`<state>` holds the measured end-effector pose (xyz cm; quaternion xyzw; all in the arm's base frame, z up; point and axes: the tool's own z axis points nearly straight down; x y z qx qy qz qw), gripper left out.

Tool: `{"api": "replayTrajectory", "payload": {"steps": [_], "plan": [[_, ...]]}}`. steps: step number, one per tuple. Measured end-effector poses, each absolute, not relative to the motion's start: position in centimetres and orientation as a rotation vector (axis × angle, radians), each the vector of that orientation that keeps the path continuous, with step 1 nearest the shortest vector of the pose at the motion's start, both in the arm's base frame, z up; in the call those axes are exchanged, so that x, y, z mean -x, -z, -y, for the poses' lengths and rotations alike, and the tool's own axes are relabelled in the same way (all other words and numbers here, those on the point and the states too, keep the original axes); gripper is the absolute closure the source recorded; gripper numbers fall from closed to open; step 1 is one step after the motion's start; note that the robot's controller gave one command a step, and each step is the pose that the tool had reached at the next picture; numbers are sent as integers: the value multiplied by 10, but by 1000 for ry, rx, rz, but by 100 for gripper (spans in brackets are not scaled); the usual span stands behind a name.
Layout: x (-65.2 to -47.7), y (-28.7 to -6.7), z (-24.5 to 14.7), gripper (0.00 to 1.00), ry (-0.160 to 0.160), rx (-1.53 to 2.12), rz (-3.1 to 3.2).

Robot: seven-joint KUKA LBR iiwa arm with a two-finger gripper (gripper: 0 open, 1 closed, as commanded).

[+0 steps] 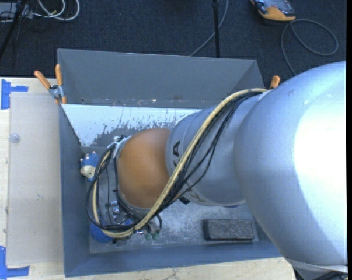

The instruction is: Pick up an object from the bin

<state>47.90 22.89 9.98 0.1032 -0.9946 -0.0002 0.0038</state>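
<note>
Grey metal bin (70, 214), contents as I find them:
- my hand (122, 219), under the orange wrist cover (142, 168), low in the lower-left corner; apart or together, I cannot tell
- blue thing (100, 233), just beside my hand
- small blue-and-cream thing (88, 165), by the left wall
- dark grey block (229, 229), lower right, well apart

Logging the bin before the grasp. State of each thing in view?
grey rectangular block: lying flat on the bin floor by the near wall, clear of the arm.
small blue and cream toy: on the floor by the left wall, beside the cables.
blue object: near left corner, mostly hidden under the cables.
orange wrist cover: down inside the bin, over its left half.
</note>
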Motion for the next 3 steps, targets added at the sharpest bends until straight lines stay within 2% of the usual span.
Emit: {"api": "replayTrajectory", "payload": {"steps": [1,2,3], "plan": [[-489,-150,-232,100,-1,-314,3115],[-477,-183,-243,100,0,-317,3117],[-497,-236,-233,100,0,-274,3120]]}}
